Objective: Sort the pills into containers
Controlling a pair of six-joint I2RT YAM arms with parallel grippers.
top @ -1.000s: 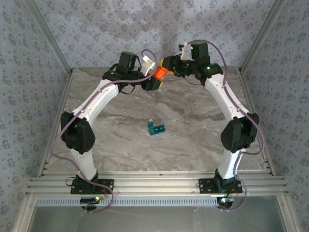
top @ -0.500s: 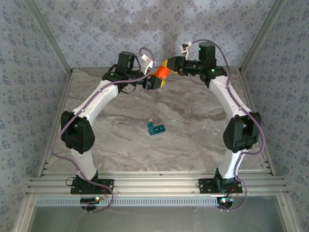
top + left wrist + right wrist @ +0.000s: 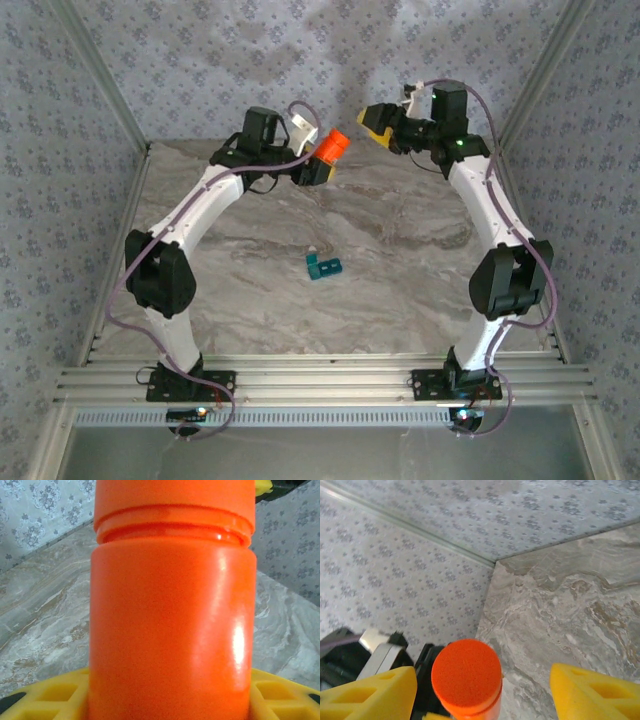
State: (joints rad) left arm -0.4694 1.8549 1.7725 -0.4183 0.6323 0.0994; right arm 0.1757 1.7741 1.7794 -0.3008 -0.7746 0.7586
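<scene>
An orange pill bottle (image 3: pixel 333 146) with its cap on is held above the back of the table, and my left gripper (image 3: pixel 320 170) is shut on its body. In the left wrist view the bottle (image 3: pixel 170 610) stands between the yellow fingers (image 3: pixel 45 695). My right gripper (image 3: pixel 378 120) hangs open just right of the cap, apart from it. From the right wrist the cap (image 3: pixel 466 672) lies between the spread yellow fingers (image 3: pixel 592 690), untouched. The teal containers (image 3: pixel 323 266) lie mid-table. The pills are out of view.
The marble table (image 3: pixel 400 290) is walled by patterned panels (image 3: pixel 200 60) at the back and sides. Aluminium posts (image 3: pixel 530 90) stand at the back corners. An aluminium rail (image 3: pixel 320 380) carrying both arm bases runs along the near edge.
My right gripper has opened, let go of the bottle's cap and drawn back to the right. The left gripper and the bottle have stayed in place.
</scene>
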